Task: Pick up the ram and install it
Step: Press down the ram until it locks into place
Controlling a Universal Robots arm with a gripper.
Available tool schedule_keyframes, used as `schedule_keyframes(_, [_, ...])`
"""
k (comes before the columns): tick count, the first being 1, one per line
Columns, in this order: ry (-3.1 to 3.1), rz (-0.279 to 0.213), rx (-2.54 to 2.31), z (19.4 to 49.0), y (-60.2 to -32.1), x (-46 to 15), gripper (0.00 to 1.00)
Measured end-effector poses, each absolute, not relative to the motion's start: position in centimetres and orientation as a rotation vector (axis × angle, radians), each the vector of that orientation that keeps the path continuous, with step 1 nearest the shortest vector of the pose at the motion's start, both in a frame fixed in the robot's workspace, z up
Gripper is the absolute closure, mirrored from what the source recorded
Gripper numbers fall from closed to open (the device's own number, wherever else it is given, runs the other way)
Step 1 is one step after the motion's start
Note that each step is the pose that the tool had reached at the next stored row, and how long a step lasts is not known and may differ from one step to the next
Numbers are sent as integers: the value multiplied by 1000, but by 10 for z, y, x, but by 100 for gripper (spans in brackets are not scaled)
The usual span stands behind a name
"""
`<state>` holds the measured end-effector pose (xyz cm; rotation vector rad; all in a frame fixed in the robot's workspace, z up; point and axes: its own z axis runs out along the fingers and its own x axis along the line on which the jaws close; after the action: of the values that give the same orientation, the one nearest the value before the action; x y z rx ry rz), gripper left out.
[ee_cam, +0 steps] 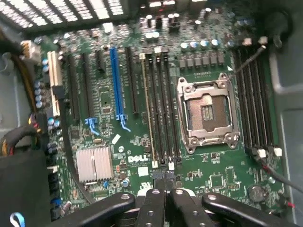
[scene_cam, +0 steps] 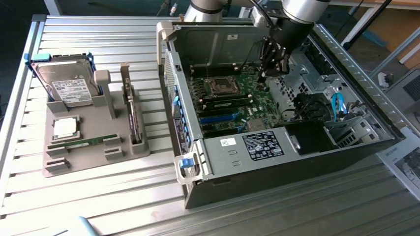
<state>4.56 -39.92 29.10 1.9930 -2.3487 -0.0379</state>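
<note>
Here, closest to your wrist camera, you see the gripper (ee_cam: 165, 196): matte black, rounded link arms with small bolt heads, its two fingers drawn tight together with nothing between them. Just beyond the fingertips lies the motherboard (ee_cam: 142, 118), a glossy green board speckled with tiny components and printed with a white brand mark. A ribbed, silvery heatsink (ee_cam: 94, 163) sits near the gripper on the board, square and finned. Beside it run long, narrow black memory slots (ee_cam: 163, 109), and in the slot at their edge a thin strip with a pale gold edge (ee_cam: 147, 101) stands seated; you cannot tell for sure from the wrist view that it is a ram stick. Next comes the processor socket (ee_cam: 206, 113), a square metal frame with a shiny hinged bracket and a bare centre. A bright blue expansion slot (ee_cam: 116, 85) stands out among the black ones. In the exterior view, the gripper (scene_cam: 272, 61) hangs inside the open computer case (scene_cam: 276, 157), a boxy steel shell lying on its side on a table of ribbed aluminium profiles (scene_cam: 98, 196). Well apart, toward the exterior view's left, a grey moulded parts holder (scene_cam: 125, 152) carries the ram (scene_cam: 84, 142), a long thin green stick standing on its long edge in its groove, just beside a square silver processor chip (scene_cam: 66, 128) and a metal-cased hard drive (scene_cam: 66, 86).
</note>
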Motion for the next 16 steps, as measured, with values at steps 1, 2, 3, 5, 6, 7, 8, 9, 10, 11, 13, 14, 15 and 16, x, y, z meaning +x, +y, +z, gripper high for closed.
schedule_keyframes(1, [-2374,-39,1963,291,-399,46,89])
schedule_keyframes(2, [-2397,-39,1935,291,-399,46,89])
schedule_keyframes(3, [-2414,-40,1914,291,-399,46,89])
schedule_keyframes(5, [-2455,-41,1861,291,-399,46,89])
schedule_keyframes(6, [-2471,-41,1840,291,-399,46,89])
schedule_keyframes(7, [-2500,-42,1801,291,-399,46,89])
schedule_keyframes(8, [-2523,-42,1768,291,-399,46,89])
schedule_keyframes(9, [-2544,-42,1737,291,-399,46,89])
schedule_keyframes(10, [-2560,-42,1712,291,-399,46,89])
schedule_keyframes(11, [-2600,-42,1651,291,-399,46,89])
schedule_keyframes(13, [-2647,-41,1574,290,-399,46,89])
schedule_keyframes(14, [-2660,-41,1550,290,-399,46,89])
schedule_keyframes(15, [-2681,-40,1514,290,-399,46,89])
schedule_keyframes(16, [-2701,-40,1478,290,-399,46,89])
